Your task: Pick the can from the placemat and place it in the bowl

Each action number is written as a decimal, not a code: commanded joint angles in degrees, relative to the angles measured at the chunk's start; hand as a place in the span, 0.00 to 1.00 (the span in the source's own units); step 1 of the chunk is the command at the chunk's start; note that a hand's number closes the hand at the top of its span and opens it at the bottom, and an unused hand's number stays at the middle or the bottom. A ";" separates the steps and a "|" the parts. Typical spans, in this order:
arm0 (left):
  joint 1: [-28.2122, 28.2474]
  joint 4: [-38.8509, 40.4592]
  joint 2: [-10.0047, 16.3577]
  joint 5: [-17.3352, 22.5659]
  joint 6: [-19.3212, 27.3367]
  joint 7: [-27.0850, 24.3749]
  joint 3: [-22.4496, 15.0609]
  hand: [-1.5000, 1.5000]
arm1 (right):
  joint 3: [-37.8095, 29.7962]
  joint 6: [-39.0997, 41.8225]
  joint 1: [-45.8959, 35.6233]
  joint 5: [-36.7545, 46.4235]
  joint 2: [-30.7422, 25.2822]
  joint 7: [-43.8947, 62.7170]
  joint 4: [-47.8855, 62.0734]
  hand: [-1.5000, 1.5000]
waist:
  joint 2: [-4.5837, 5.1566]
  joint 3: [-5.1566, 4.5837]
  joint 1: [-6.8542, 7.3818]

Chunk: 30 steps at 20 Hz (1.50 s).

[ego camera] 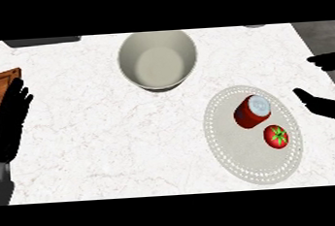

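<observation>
Here we are, early in the job: the can [253, 112] sits on the placemat [229, 152], in its upper half, not yet picked up. The bowl [158, 59] waits up the table [94, 148], well apart from the mat and with nothing inside it. So by our reckoning everything is left to do: grasp, lift, carry, set down.

The right hand [324, 104] comes in from the right edge, near the can but not touching it. Its fingers are spread wide and hold nothing. The left hand [9, 117] rests at the left edge, fingers straight and close together (no part in this, we'd say).

Now the count: one can, one bowl, one placemat. There is also one tomato [276, 136] just beside the can on the same mat, and one wooden board [0, 86] at the far left. The can looks tipped over to us, though from this angle we can't be sure.
</observation>
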 commanded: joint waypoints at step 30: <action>-3.84 -1.94 -4.54 -7.17 1.79 -0.62 -4.11 0.50 | 9.41 34.86 -5.03 40.85 20.83 55.57 -17.61 0.00 | 1.54 0.83 5.74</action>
